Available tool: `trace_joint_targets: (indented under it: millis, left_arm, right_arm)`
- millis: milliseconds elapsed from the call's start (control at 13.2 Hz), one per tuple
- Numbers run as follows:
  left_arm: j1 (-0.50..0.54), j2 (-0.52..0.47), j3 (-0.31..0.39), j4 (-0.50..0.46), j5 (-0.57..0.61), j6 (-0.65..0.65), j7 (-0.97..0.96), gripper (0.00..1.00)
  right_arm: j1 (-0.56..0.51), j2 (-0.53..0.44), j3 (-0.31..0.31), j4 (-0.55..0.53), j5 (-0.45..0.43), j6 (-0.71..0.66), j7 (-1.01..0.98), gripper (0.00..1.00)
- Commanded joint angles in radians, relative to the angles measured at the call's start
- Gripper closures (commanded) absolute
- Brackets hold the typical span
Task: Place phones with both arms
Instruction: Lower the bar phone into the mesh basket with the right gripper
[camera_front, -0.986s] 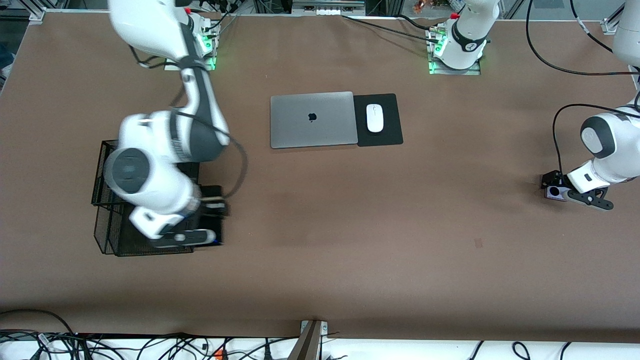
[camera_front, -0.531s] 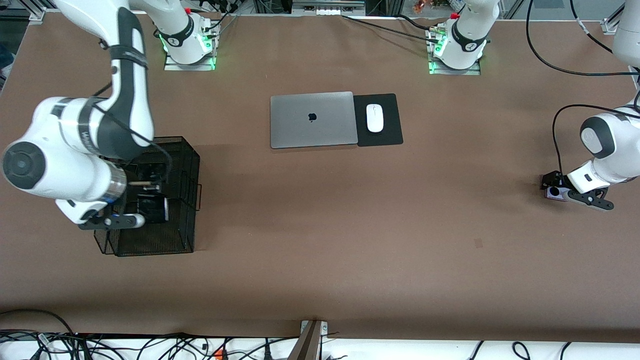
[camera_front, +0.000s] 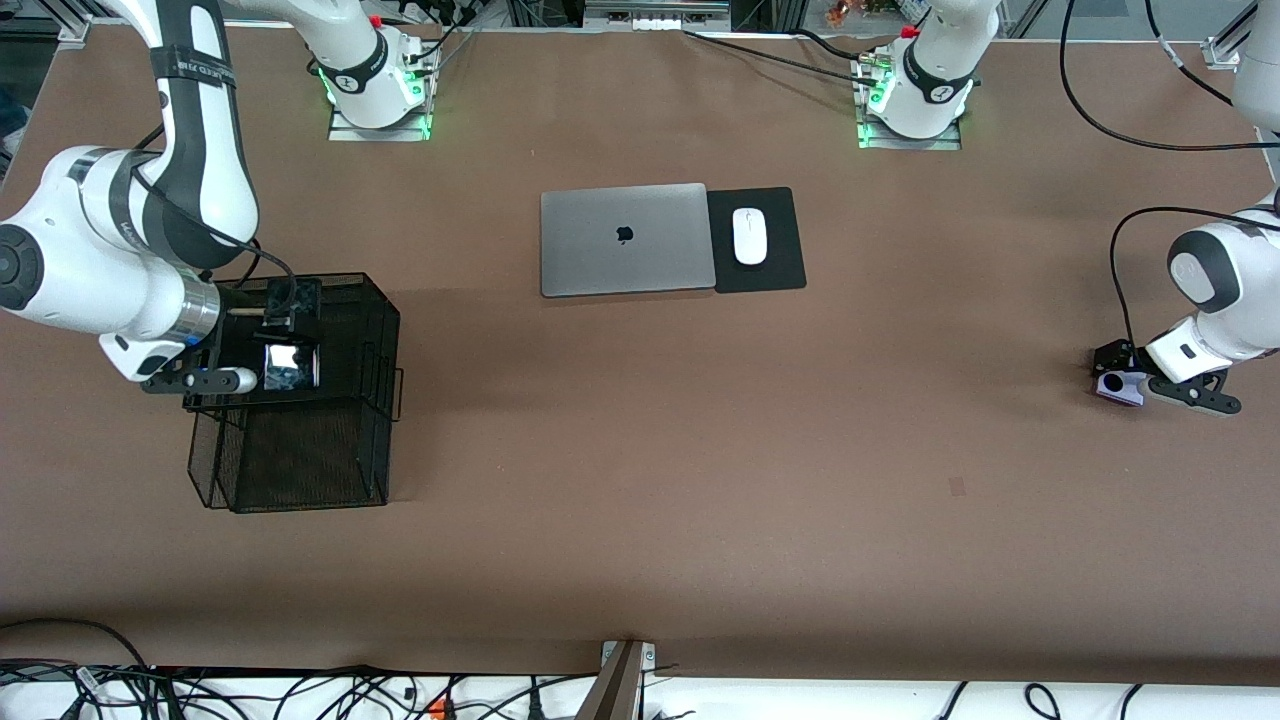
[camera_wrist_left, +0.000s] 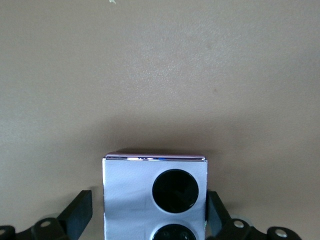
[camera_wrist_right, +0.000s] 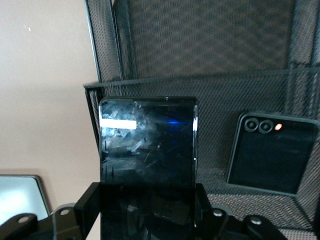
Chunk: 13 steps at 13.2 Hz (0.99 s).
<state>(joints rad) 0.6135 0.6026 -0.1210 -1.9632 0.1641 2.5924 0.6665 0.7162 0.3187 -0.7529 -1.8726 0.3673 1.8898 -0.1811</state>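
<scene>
My right gripper (camera_front: 283, 345) is shut on the longer black slab phone (camera_front: 290, 366) and holds it over the black mesh basket (camera_front: 300, 470) at the right arm's end of the table. In the right wrist view the slab phone (camera_wrist_right: 147, 145) stands up between my fingers above the basket's rim (camera_wrist_right: 150, 84). The small black flip phone (camera_wrist_right: 272, 156) lies inside the basket. My left gripper (camera_front: 1128, 386) is open around the lavender-white flip phone (camera_front: 1118, 385) low at the left arm's end. In the left wrist view that phone (camera_wrist_left: 127, 195) shows its two black circles.
A shut silver laptop (camera_front: 622, 238) lies at the table's middle, toward the arms' bases. Beside it a white mouse (camera_front: 749, 236) sits on a black mat (camera_front: 780, 262). Loose cables run along the table's edge nearest the camera.
My right arm swung the slab phone from beside the basket to over it, toward the basket's farther part. My left gripper shifted slightly toward the left arm's end, still open around the lavender-white phone.
</scene>
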Motion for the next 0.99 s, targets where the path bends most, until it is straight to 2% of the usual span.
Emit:
trace_joint_targets:
  millis: [0,227,682,758,910]
  left_arm:
    - [0.008,0.005,-0.011,0.006,0.002,0.009,-0.038,0.0]
    - [0.006,0.012,-0.011,0.007,0.0,0.011,-0.05,0.0]
    - [0.003,0.029,-0.011,0.007,0.0,0.037,-0.07,0.0]
    - [0.003,0.031,-0.011,0.007,0.0,0.037,-0.071,0.03]
    - [0.003,0.031,-0.011,0.007,0.0,0.037,-0.073,0.3]
  right_arm:
    - [0.019,-0.05,0.003,-0.078,-0.019,0.052,-0.004,1.0]
    - [0.029,-0.04,0.006,-0.112,-0.019,0.11,-0.003,1.0]
    - [0.029,-0.02,0.006,-0.114,-0.019,0.117,-0.004,1.0]
    - [0.029,-0.013,0.006,-0.112,-0.018,0.129,-0.003,1.0]
    - [0.029,0.003,0.007,-0.112,-0.016,0.158,0.003,1.0]
